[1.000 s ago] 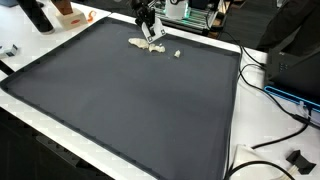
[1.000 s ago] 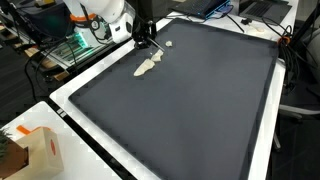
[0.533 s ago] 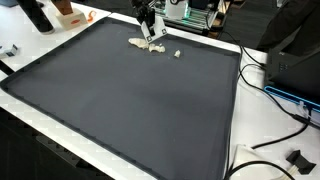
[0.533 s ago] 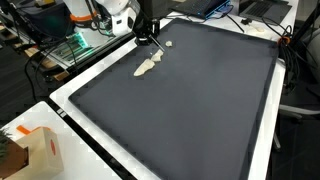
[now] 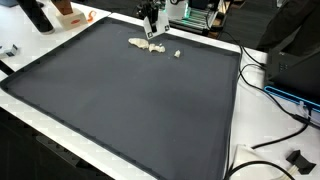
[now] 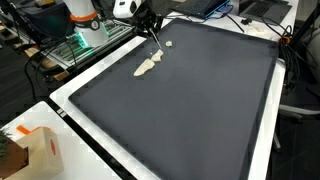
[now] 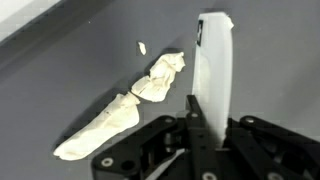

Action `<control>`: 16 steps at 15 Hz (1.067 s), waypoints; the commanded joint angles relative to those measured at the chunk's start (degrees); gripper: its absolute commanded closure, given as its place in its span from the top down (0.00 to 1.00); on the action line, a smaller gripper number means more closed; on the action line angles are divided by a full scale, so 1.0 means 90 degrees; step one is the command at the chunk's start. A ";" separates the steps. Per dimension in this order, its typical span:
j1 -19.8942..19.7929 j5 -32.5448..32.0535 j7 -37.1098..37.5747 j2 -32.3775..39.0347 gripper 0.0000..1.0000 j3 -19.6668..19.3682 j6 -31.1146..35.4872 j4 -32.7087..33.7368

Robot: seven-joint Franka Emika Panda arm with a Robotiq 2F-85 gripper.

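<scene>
My gripper [image 5: 149, 17] hangs over the far edge of a large dark mat [image 5: 130, 100], also seen in the other exterior view [image 6: 146, 18]. It is shut on a flat white strip [image 7: 213, 70] that sticks out from between the fingers [image 7: 211, 120] and hangs above the mat [image 6: 155, 36]. Just beside and below it lies a crumpled off-white piece of what looks like soft dough [image 7: 120, 110], visible in both exterior views [image 5: 146, 44] [image 6: 148, 66]. A small white scrap [image 5: 177, 53] lies apart from it [image 6: 167, 43].
The mat [image 6: 190, 100] sits on a white table. An orange-and-white box [image 6: 40, 150] stands at one corner. A dark bottle [image 5: 36, 14] stands at the far corner, and cables and black equipment [image 5: 290, 70] lie along the side. Green electronics [image 6: 80, 45] stand behind the arm.
The gripper has lifted up and back from the crumpled piece, carrying the white strip with it. The crumpled piece and the scrap have not moved.
</scene>
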 commanded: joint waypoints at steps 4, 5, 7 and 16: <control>-0.1435 -0.2744 0.3276 -0.0652 0.01 0.1497 -0.0603 -0.0166; -0.1716 -0.3181 0.3792 -0.0804 0.01 0.1791 -0.0917 -0.0089; -0.2080 -0.3927 0.4794 -0.1042 0.01 0.2285 -0.1717 0.0198; -0.0743 -0.7275 0.7387 0.0177 0.01 0.1866 -0.5037 0.2131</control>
